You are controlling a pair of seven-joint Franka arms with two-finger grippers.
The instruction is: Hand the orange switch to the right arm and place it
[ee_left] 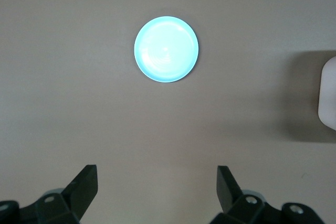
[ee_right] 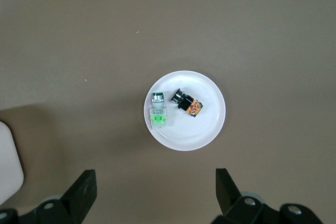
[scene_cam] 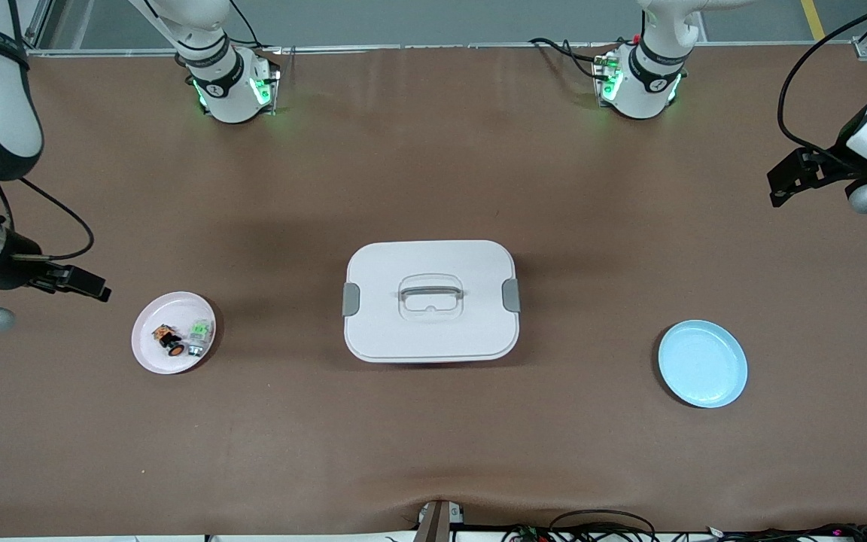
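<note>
Starting at the right arm's end, the spread, empty right gripper hangs high over the small white round plate holding the tiny black-and-orange switch; draw away without descending. Left gripper waits spread well behind the light blue plate.

Matt brown table cover, smooth white plastic box, glossy blue plate
</note>
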